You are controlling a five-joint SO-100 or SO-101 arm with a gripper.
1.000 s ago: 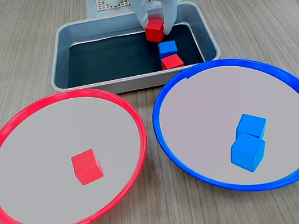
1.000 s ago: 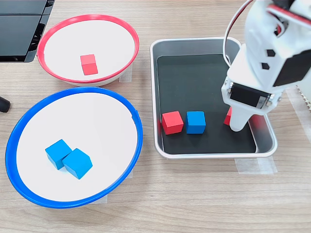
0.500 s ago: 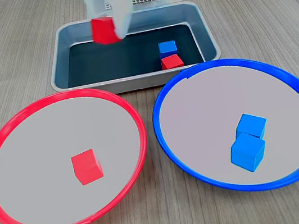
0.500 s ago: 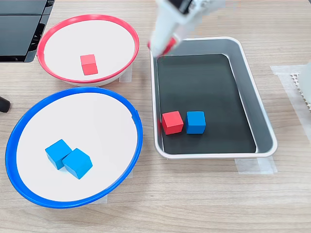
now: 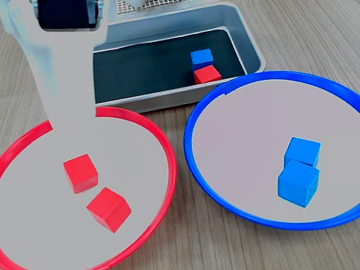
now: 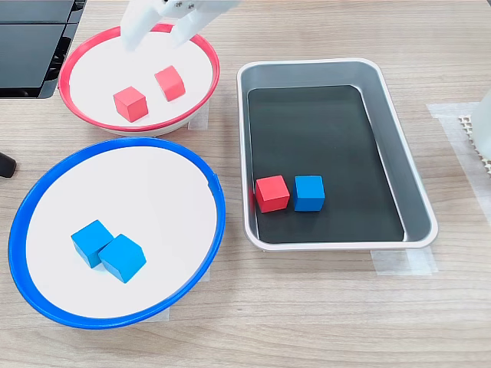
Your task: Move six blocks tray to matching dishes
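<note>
A second red block now lies in the red-rimmed dish, just beside the red block already there; half a second ago it was pinched in the tool above the tray, and before that it sat inside the tray. The tool hangs over the far edge of the red-rimmed dish with its fingers spread and nothing between them, so the block has been let go. In landing, it seems to have nudged the first red block, which has shifted and turned a little nearer the front rim. The blue-rimmed dish holds two blue blocks touching each other, unchanged. Left in the tray are one red block and one blue block, side by side near its front wall. That puts four of six blocks in their matching dishes, and the likely next step is a return to the tray for one of the last two.
</note>
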